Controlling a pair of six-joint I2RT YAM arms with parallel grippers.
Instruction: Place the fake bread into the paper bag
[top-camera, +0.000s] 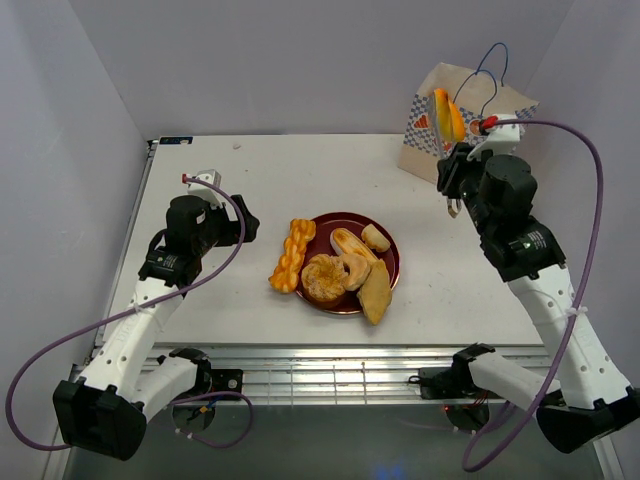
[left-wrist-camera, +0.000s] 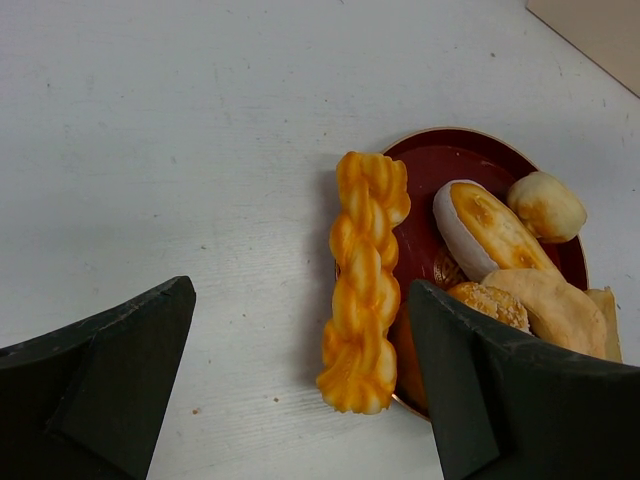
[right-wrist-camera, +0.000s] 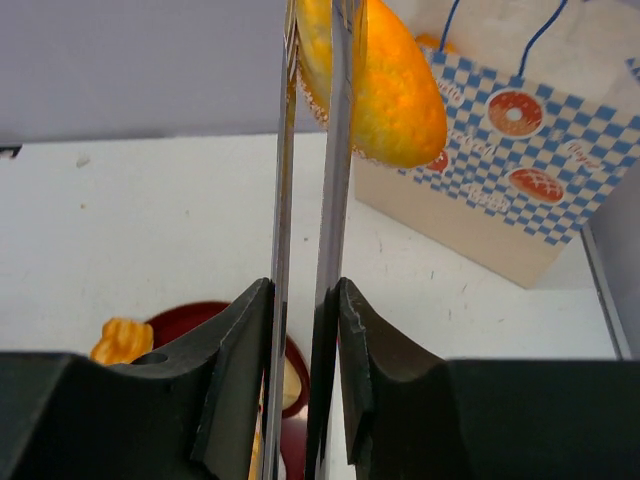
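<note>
**Top external view.** The right gripper holds an orange-yellow oval toy roll with metal tongs, raised off the white table. The roll sits against the upper front of the cream paper carrier bag with the blue-and-white checkered band. The height is probably there to clear the bag's rim. Whether the roll is already over the mouth cannot be told from here.

The other bread lies at table centre. A golden braided toy stick lies along the left rim of the round dark red plate, touching it. Buns, rolls and a flat tan wedge are piled on the plate. The left gripper stands just left of the plate.

**Left wrist view.** The left gripper has its black fingers spread wide, with nothing held. The braided stick lies lengthwise in the gap below them, against the plate. This looks like staging for a later pick.

**Right wrist view.** The right gripper holds metal tongs, their thin arms drawn almost together, with only a narrow slit between them. They pinch the roll by one edge, and most of its body bulges out to the right. The bag stands upright behind it with its blue cord handles up. An edge pinch this slim may let the roll swivel.
</note>
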